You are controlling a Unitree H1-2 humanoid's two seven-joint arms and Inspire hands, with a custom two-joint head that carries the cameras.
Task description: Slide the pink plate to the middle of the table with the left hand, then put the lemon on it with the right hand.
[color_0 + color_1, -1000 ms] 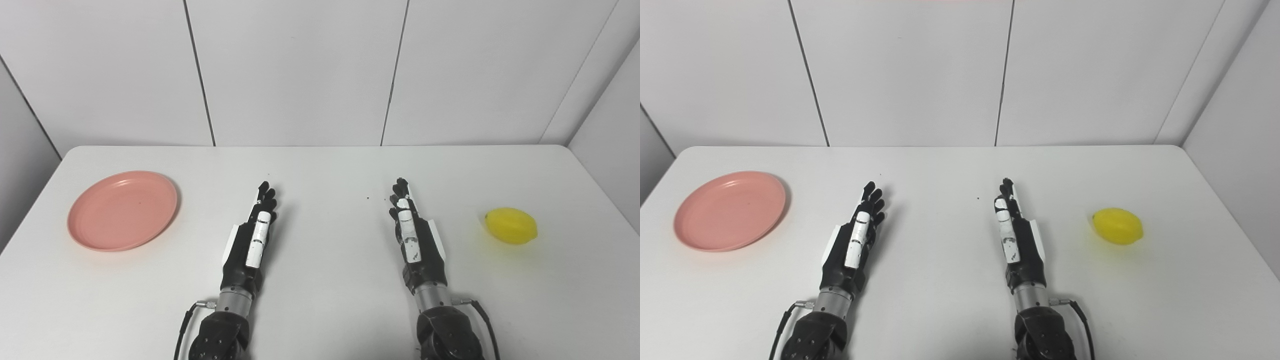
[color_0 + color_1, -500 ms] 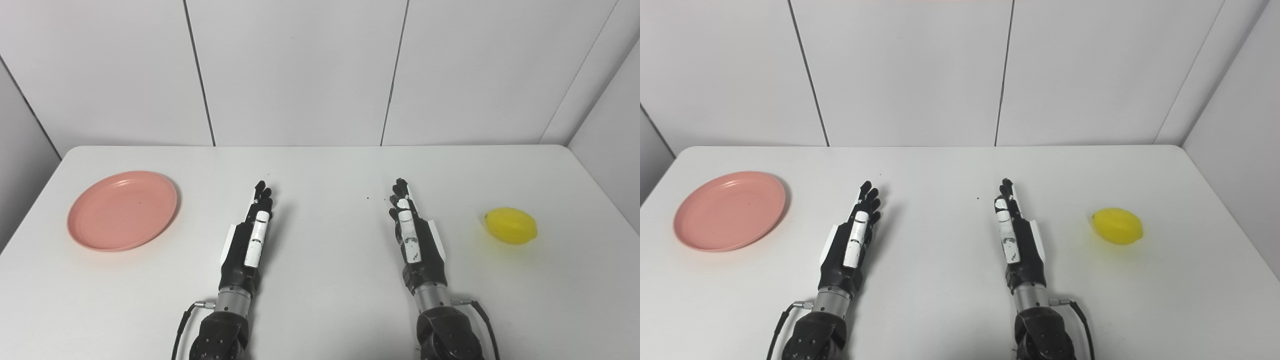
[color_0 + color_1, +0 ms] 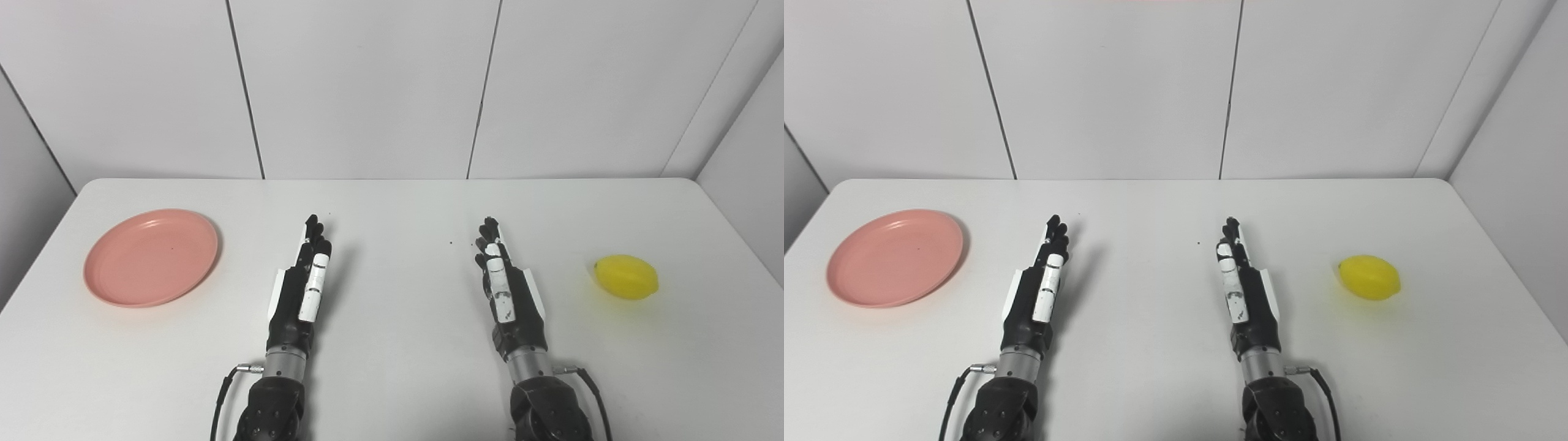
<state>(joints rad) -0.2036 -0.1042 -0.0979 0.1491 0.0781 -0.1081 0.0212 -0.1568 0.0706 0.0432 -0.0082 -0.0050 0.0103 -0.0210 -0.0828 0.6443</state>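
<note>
A pink plate (image 3: 151, 257) lies on the white table (image 3: 392, 202) at the far left. A yellow lemon (image 3: 626, 277) lies at the far right. My left hand (image 3: 301, 288) is open with straight fingers over the table's middle left, to the right of the plate and apart from it. My right hand (image 3: 505, 288) is open with straight fingers at the middle right, left of the lemon and apart from it. Both hands hold nothing.
White wall panels (image 3: 367, 86) stand behind the table's far edge. A small dark speck (image 3: 451, 242) lies on the table between the hands. Cables (image 3: 223, 392) run from both wrists near the front edge.
My left hand has shifted a little to the left and forward, toward the plate. The right hand, the plate and the lemon have not moved.
</note>
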